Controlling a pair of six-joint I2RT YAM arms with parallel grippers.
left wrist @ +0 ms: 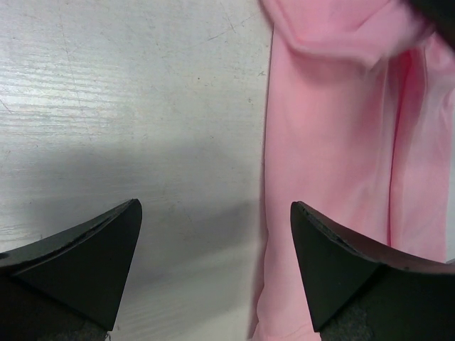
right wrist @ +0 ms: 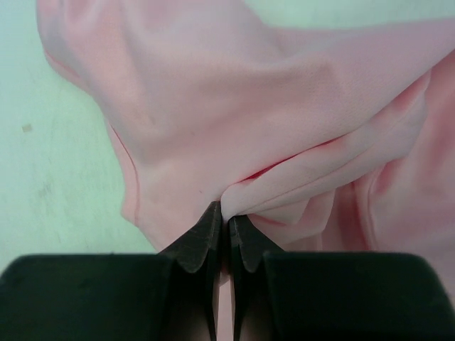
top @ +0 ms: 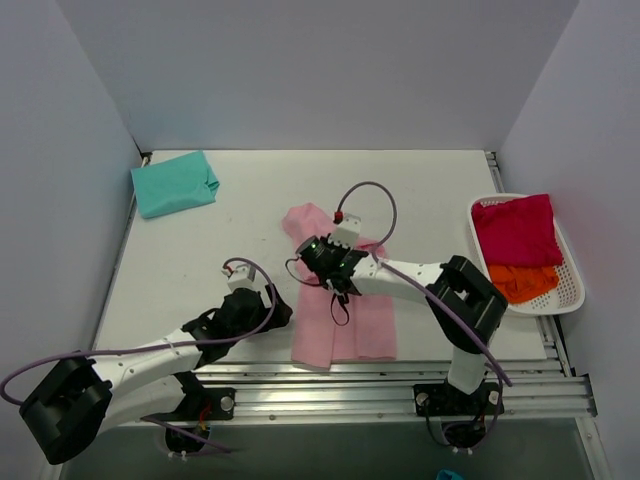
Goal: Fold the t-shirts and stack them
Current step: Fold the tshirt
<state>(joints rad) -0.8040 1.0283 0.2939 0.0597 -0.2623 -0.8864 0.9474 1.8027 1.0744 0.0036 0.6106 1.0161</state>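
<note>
The light pink t-shirt (top: 345,315) lies long and narrow on the table's middle, its far end bunched. My right gripper (top: 318,252) is shut on a fold of the pink t-shirt (right wrist: 284,142) near that far end; in the right wrist view the cloth is pinched between the fingertips (right wrist: 207,234). My left gripper (top: 272,310) is open and empty, low over the table just left of the shirt's left edge (left wrist: 327,163). A folded teal t-shirt (top: 174,184) lies at the far left. A crimson red t-shirt (top: 517,229) and an orange t-shirt (top: 524,281) lie in the basket.
The white mesh basket (top: 571,290) stands at the table's right edge. Metal rails (top: 400,385) run along the near edge by the arm bases. Grey walls close in the left, far and right sides.
</note>
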